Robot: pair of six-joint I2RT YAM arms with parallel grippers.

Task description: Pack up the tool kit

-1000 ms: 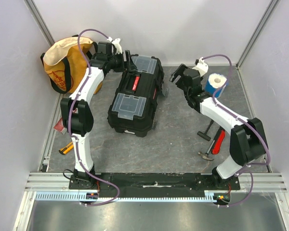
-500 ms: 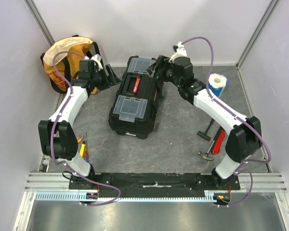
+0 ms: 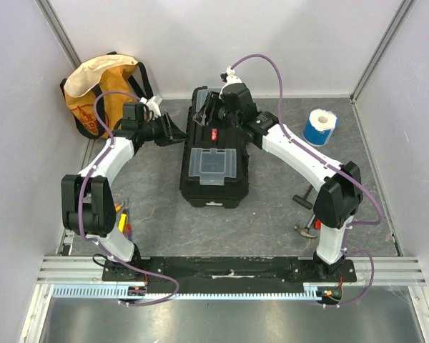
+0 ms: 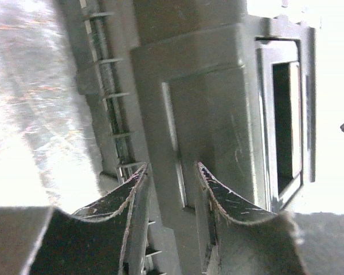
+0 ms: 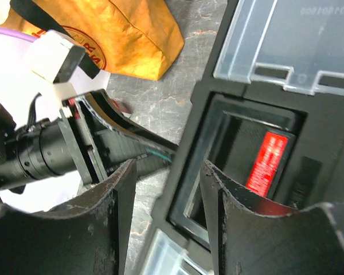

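The tool kit [image 3: 213,163], a black toolbox with clear-lidded compartments and a red-marked handle, lies lengthwise in the middle of the floor. My left gripper [image 3: 174,133] is mostly shut against its left side. In the left wrist view the jaws [image 4: 171,175] stand a little apart with the box's dark ribbed side wall [image 4: 212,103] right in front of them. My right gripper [image 3: 211,114] is open above the box's far left edge. In the right wrist view its fingers [image 5: 167,186] straddle that edge, beside the red handle label [image 5: 268,160] and a clear lid [image 5: 292,40].
A yellow-orange fabric bag [image 3: 96,89] stands at the back left and also shows in the right wrist view [image 5: 114,28]. A blue and white roll [image 3: 319,126] sits at the back right. A hammer [image 3: 305,227] and a red-handled tool [image 3: 322,209] lie at the right. Screwdrivers [image 3: 124,221] lie at the left.
The toolbox has turned from slanted to nearly straight and shifted right. My right gripper moved left over its far end. My left gripper came down to its left side.
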